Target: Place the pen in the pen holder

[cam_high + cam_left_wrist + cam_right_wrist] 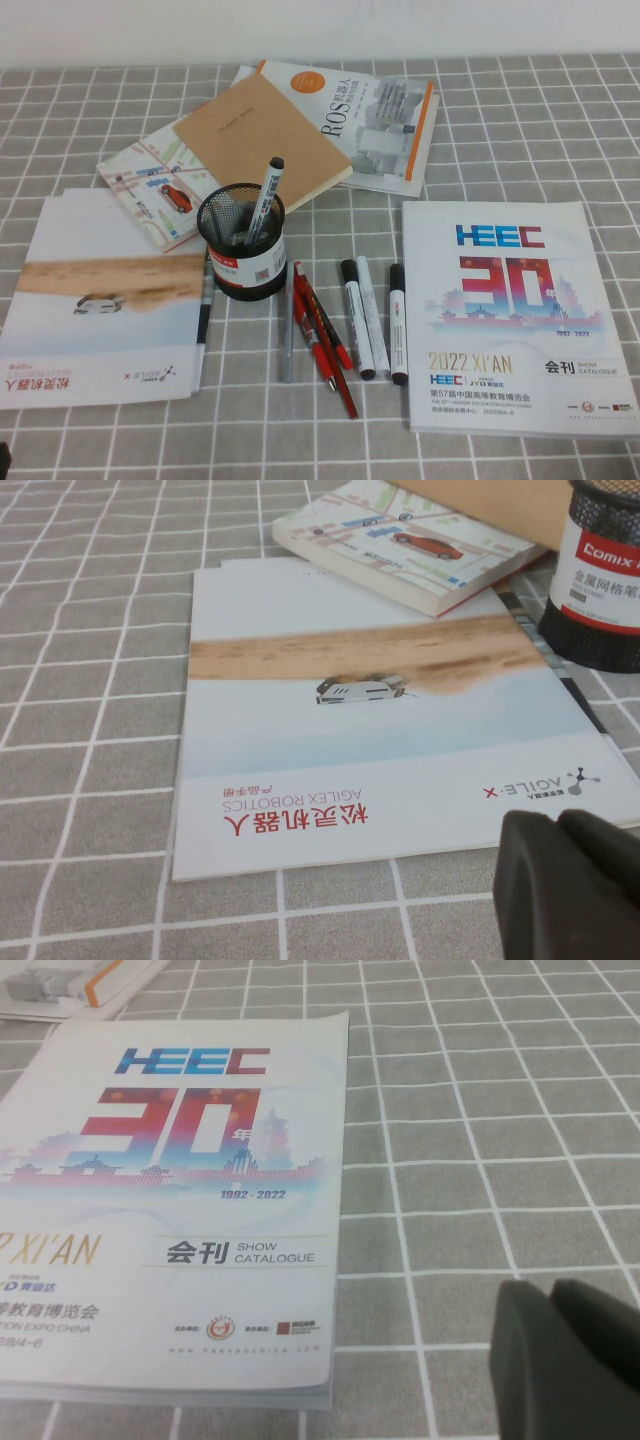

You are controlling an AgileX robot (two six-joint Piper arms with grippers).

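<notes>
The pen (264, 199) already stands tilted in the pen holder (242, 243) mid-table, so the right gripper (570, 1360), closed and empty, waits near the table's right edge, and the left gripper (570, 880), jaws together, empty, near the left edge.

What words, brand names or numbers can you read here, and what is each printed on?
"HEEC 30", "1992 - 2022", "2022 XI'AN", "SHOW CATALOGUE": catalogue.
"AGILEX ROBOTICS", "AGILE·X": brochure, upside down in the left wrist view.
"Comix": pen holder label; QR code unreadable.
"ROS": book.
Print on the pen standing in the holder: too small.
Left claw and right claw: no text.
</notes>
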